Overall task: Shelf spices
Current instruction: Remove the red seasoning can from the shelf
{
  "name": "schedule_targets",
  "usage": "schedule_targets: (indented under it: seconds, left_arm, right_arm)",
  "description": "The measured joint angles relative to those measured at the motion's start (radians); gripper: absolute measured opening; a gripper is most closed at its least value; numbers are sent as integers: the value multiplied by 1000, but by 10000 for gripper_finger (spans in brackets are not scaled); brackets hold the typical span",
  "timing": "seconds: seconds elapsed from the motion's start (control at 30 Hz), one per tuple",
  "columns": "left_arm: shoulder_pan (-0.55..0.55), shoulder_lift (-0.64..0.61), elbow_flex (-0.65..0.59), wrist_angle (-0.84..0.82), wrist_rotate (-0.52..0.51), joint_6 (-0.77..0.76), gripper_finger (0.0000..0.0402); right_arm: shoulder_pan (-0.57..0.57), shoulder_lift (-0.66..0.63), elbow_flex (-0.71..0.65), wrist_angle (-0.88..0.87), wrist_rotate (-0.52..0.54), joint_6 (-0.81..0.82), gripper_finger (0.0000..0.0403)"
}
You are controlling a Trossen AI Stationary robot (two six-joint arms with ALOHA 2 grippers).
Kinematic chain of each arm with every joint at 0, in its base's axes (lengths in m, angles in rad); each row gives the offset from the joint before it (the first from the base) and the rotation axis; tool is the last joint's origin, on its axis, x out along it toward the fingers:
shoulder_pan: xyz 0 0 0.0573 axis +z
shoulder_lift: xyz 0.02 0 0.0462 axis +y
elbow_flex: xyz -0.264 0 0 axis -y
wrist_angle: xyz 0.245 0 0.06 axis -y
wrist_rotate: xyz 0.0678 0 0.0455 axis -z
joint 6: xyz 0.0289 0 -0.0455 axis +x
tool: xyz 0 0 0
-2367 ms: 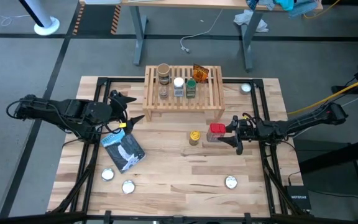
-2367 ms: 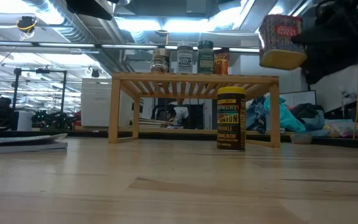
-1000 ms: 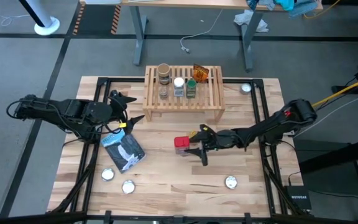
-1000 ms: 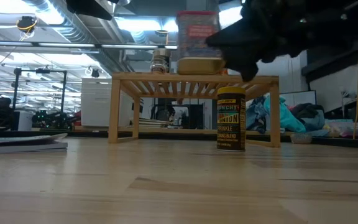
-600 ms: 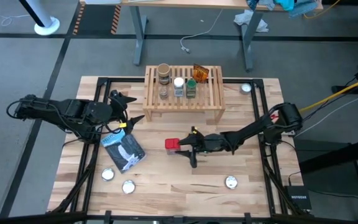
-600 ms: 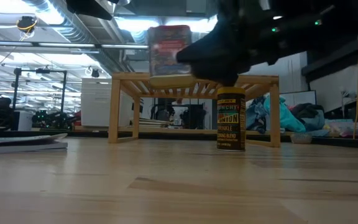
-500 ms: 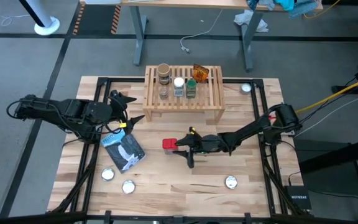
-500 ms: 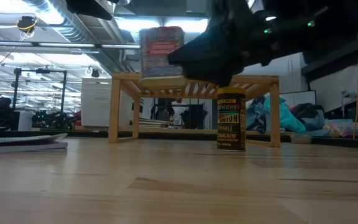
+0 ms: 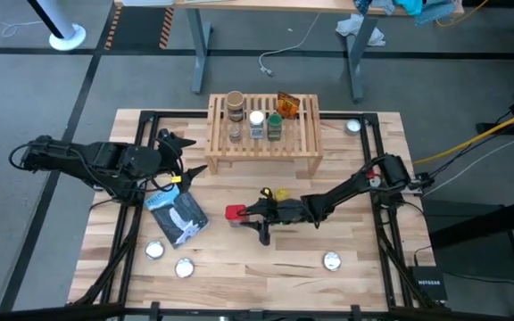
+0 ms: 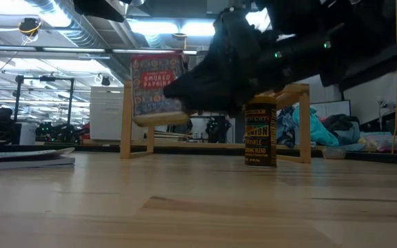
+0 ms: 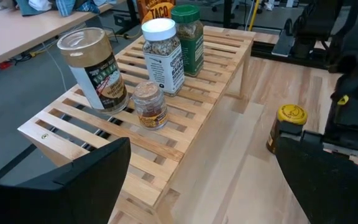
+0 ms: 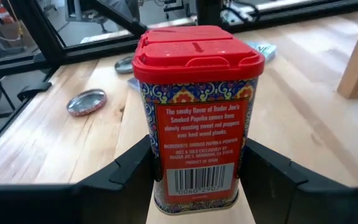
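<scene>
— What is the right gripper [image 9: 248, 217] carrying?
— Its fingers are pinching a red-lidded tin [image 12: 196, 112] reading "Smoked Paprika", raised over the table in front of the wooden shelf [image 9: 263, 135]; the yellow-lidded jar [image 10: 260, 132] is standing just right of it.
— And the left gripper [image 9: 178, 153]?
— It is hovering left of the shelf, fingers spread wide.

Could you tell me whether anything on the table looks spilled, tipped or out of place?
Nothing looks spilled or tipped. The right gripper holds the red tin upright above the table, and the jars on the shelf stand upright.
</scene>
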Motion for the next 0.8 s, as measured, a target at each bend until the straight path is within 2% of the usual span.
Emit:
schedule_targets:
  seconds: [0.57, 0.8]
  left_arm:
    - [0, 0, 0, 0, 0, 0, 393]
    - [0, 0, 0, 0, 0, 0, 393]
  right_arm:
    - [1, 145, 1, 142, -18, 29, 206]
    - [0, 180, 28, 144, -19, 28, 248]
